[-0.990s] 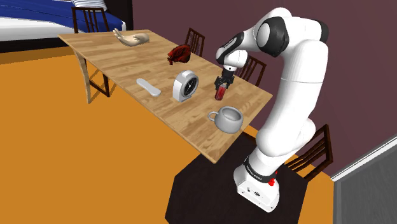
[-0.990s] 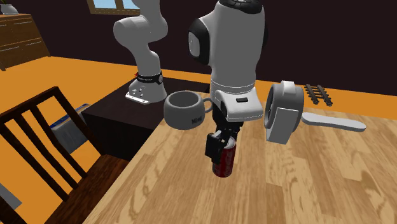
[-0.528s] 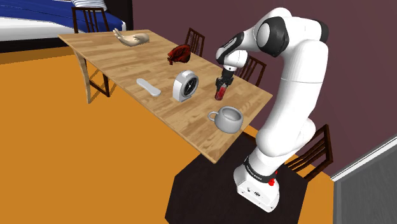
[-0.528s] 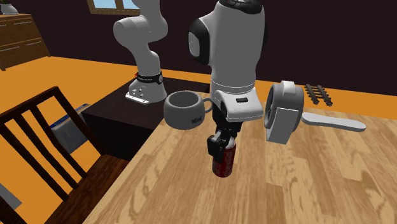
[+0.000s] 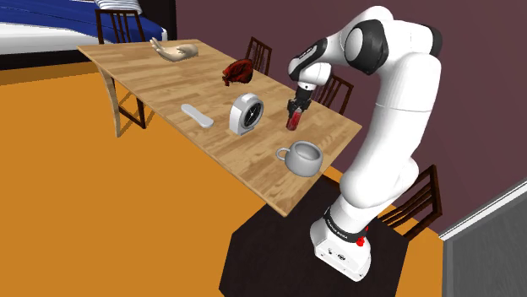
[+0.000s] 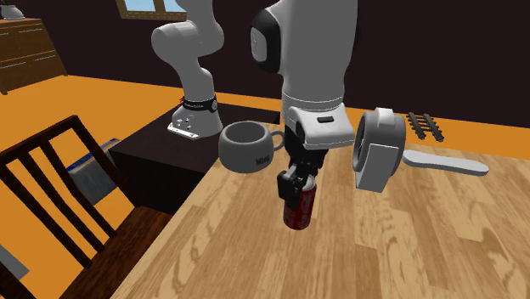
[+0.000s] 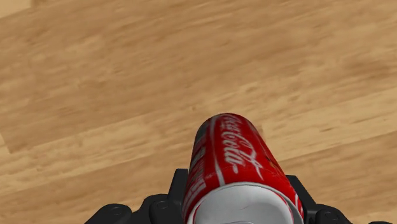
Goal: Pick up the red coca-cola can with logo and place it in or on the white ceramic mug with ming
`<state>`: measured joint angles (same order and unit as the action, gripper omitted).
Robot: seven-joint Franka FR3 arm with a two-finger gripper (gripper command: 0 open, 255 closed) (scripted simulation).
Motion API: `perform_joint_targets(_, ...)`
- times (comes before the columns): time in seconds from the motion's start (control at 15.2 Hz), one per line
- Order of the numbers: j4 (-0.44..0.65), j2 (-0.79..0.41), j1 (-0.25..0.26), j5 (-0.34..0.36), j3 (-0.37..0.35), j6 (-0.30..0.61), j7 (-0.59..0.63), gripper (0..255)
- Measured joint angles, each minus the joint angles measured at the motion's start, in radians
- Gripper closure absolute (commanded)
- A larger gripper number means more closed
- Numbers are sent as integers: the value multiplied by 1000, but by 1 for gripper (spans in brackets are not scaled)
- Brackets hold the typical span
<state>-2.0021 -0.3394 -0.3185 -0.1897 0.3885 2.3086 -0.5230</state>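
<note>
Cut off at the wrist view's lower edge: near end of the red can (image 7: 236,172). Covered by that can in the same view: fingertips of the gripper (image 6: 297,182). Too small to read: print on the grey mug (image 6: 248,146) at the table's (image 6: 408,246) edge.

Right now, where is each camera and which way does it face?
Shoulder: beside the stand, looking down over the wooden table; whole white arm shows.
Second exterior: across the table, facing the arm; black two-finger pincer shows.
Wrist: behind the pincer, looking along the clasped red cola can; pincer base shows.
Both exterior views share the grey handled mug.
</note>
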Motion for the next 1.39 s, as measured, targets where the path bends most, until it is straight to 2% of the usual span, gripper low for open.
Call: perform_joint_targets(1.39,113,144,23,85,30,-243,58,255)
